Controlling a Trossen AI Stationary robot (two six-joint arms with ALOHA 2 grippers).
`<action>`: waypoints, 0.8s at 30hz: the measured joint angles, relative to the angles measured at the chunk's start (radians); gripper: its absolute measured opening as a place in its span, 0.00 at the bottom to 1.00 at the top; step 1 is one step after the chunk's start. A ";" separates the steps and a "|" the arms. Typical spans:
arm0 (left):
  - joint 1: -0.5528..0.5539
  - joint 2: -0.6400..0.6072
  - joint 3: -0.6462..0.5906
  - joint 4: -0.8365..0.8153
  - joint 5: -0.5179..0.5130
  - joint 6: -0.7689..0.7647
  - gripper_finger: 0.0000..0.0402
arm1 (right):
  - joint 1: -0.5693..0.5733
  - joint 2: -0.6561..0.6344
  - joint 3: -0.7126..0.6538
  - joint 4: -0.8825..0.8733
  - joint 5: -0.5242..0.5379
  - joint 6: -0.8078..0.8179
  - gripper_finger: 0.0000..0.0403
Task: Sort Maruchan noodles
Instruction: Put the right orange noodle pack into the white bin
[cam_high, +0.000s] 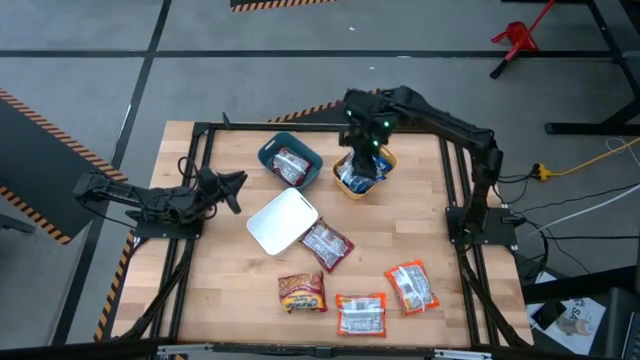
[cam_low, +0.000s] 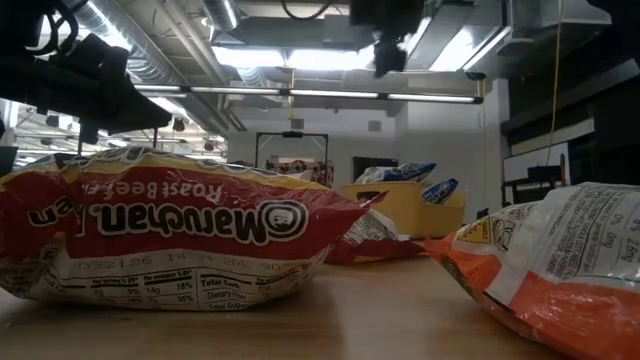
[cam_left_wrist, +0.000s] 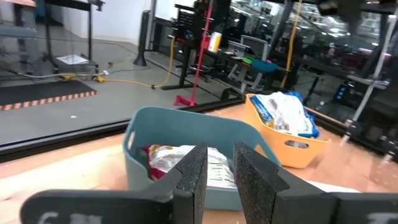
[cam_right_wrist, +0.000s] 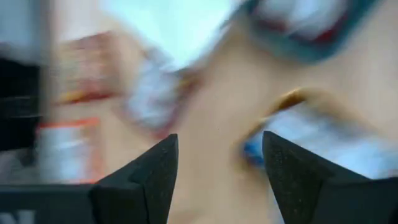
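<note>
1. A robotics lab or industrial workshop: a wooden bench (cam_high: 230, 290) with a black metal frame carries two fixed robot arms.
2. The floor (cam_high: 80, 60) is grey concrete, with black-and-orange hazard tape (cam_high: 40, 115) marking zones around the bench.
3. A yellow cable (cam_high: 590, 160) trails across the floor.
4. The low view shows exposed ducts (cam_low: 150, 50) and strip lights (cam_low: 330, 93) overhead.
5. Beyond the bench stand equipment racks and stands (cam_left_wrist: 193, 37).

Right pincer (cam_right_wrist: 217, 180) open, left pincer (cam_left_wrist: 222, 180) open
</note>
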 joint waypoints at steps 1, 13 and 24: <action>0.000 0.000 0.000 0.000 0.012 0.000 0.18 | 0.014 -0.004 0.001 -0.048 -0.036 0.029 0.53; 0.000 0.000 0.000 0.002 0.059 0.000 0.18 | 0.511 -0.280 -0.356 -0.054 0.273 0.749 0.47; 0.000 0.000 0.000 0.005 0.126 -0.006 0.18 | 1.001 -0.358 -0.832 0.490 0.289 1.724 0.67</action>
